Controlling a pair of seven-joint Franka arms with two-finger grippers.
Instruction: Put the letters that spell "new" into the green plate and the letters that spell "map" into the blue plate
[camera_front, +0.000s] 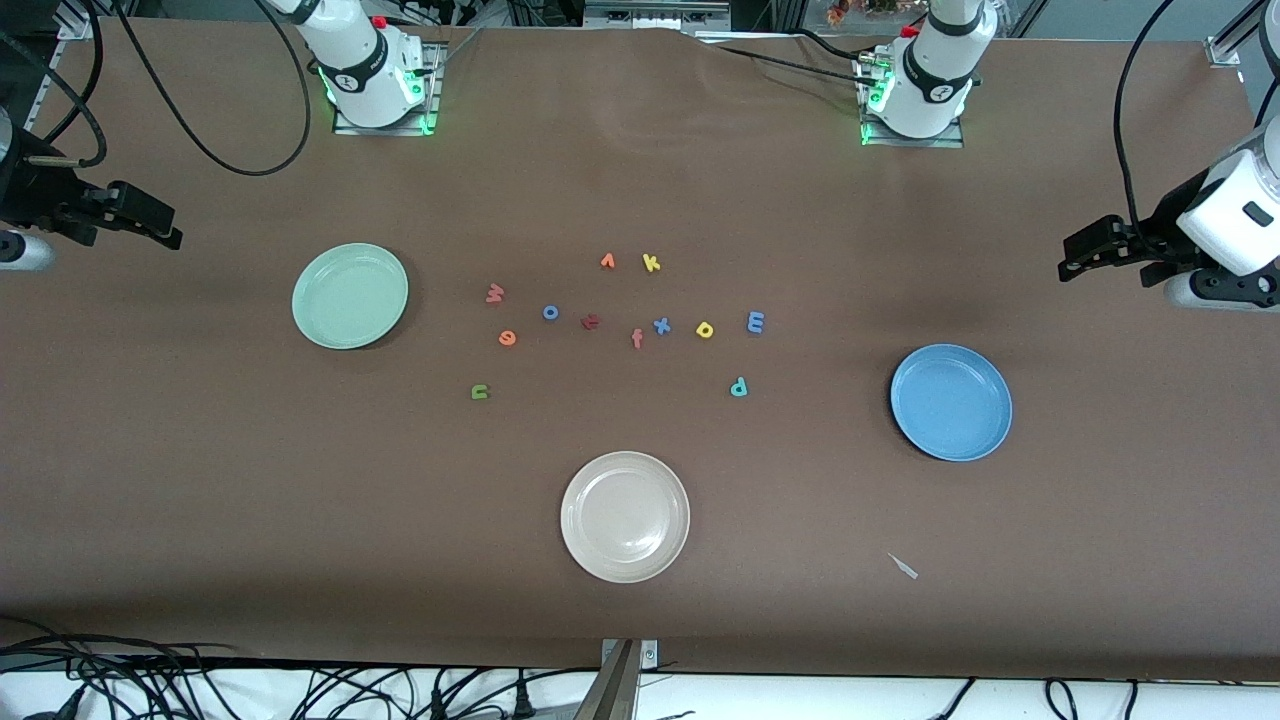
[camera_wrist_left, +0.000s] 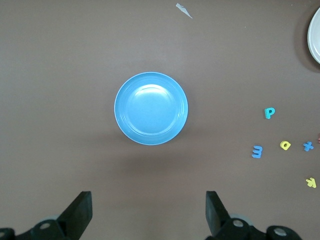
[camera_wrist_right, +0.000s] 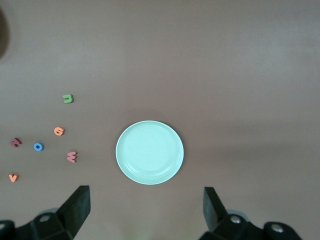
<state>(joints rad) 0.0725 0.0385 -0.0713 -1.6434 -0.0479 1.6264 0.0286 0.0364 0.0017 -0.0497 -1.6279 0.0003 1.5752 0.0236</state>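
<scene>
The green plate (camera_front: 350, 296) (camera_wrist_right: 149, 152) lies bare toward the right arm's end, the blue plate (camera_front: 951, 402) (camera_wrist_left: 151, 108) bare toward the left arm's end. Between them lie the salmon w (camera_front: 494, 292) (camera_wrist_right: 72, 157), orange e (camera_front: 507, 338) (camera_wrist_right: 59, 131), green n (camera_front: 480, 391) (camera_wrist_right: 68, 98), blue m (camera_front: 756, 321) (camera_wrist_left: 257, 151), yellow a (camera_front: 705, 329) (camera_wrist_left: 285, 145) and teal p (camera_front: 739, 387) (camera_wrist_left: 269, 113). My right gripper (camera_front: 160, 222) (camera_wrist_right: 146, 210) hangs open and holds nothing, high by the green plate. My left gripper (camera_front: 1072, 255) (camera_wrist_left: 148, 212) hangs open and holds nothing, high by the blue plate.
Other letters lie among them: blue o (camera_front: 550, 312), dark red t (camera_front: 590, 321), salmon f (camera_front: 637, 339), blue x (camera_front: 661, 325), orange v (camera_front: 607, 261), yellow k (camera_front: 651, 263). A beige plate (camera_front: 625, 516) sits nearest the front camera. A small pale scrap (camera_front: 903, 566) lies near the blue plate.
</scene>
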